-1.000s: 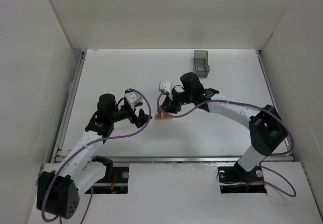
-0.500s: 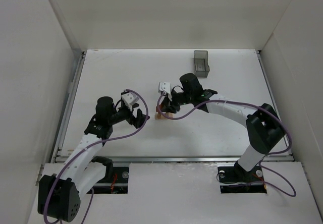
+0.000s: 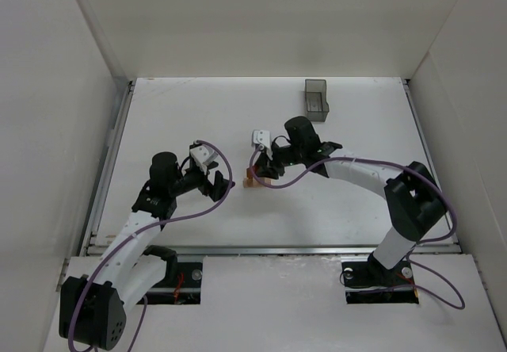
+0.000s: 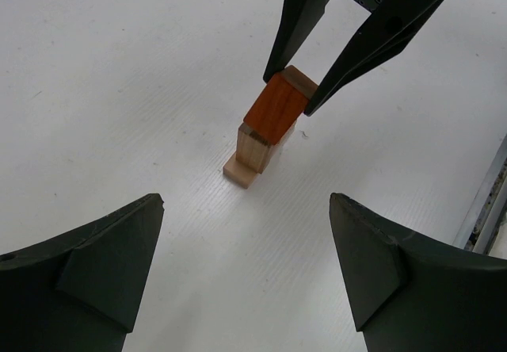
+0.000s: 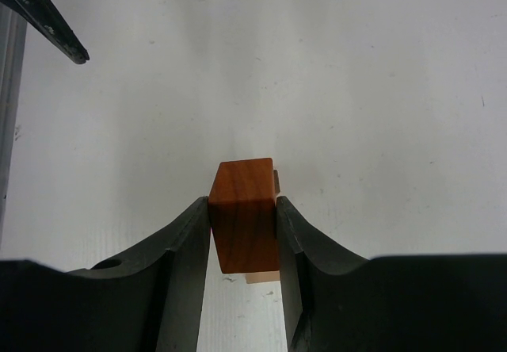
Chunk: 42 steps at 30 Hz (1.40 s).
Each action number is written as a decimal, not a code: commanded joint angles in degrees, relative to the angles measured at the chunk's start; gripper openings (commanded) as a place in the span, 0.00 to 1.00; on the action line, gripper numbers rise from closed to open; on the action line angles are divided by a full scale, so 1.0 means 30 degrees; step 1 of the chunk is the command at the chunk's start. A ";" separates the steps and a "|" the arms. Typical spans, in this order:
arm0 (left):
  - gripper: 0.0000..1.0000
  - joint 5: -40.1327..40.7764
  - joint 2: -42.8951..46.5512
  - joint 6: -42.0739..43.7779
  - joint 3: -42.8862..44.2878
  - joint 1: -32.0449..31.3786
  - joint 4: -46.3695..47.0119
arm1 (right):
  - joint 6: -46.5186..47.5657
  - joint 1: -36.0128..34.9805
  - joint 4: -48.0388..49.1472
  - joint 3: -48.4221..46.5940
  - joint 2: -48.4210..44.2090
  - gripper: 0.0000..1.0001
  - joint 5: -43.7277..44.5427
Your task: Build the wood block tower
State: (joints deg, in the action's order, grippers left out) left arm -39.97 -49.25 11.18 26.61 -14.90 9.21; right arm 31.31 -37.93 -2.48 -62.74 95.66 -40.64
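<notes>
Holding still, left gripper (image 3: 224, 184) hangs spread and empty. Beyond it, mid-table, right gripper (image 5: 243, 209) clamps the orange roof piece (image 4: 273, 110), tilted, on the pale blocks (image 4: 255, 150). Capping step, I'd say; next wants squaring, then a gentle release.

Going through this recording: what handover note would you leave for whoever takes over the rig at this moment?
Left gripper: open, empty, facing the stack from beside it.
Right gripper: shut on the orange block, holding it at the top of the pale blocks.
Done: pale blocks stacked mid-table. Whether the orange block sits fully on them is unclear.
Left: release the orange block, then probably back off gently without nudging the stack.
Grey bin: far side, not involved.
</notes>
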 commanded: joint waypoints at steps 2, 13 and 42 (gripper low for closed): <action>0.83 -0.0067 0.0393 -0.0328 -0.0257 0.0073 0.1001 | 0.0345 0.0164 0.1091 0.0083 0.0136 0.00 -0.1189; 0.83 -0.0067 0.0041 -0.0152 -0.0257 0.0073 0.1001 | 0.0345 0.0515 0.1677 0.0259 0.0341 0.00 -0.2038; 0.83 -0.0067 -0.0486 0.0199 0.0095 0.0073 0.1001 | 0.0345 0.0867 0.2380 0.0816 0.0868 0.00 -0.2595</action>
State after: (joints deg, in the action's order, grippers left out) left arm -39.79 -50.94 11.49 26.59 -14.90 10.09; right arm 31.29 -35.99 1.39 -60.55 97.71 -45.74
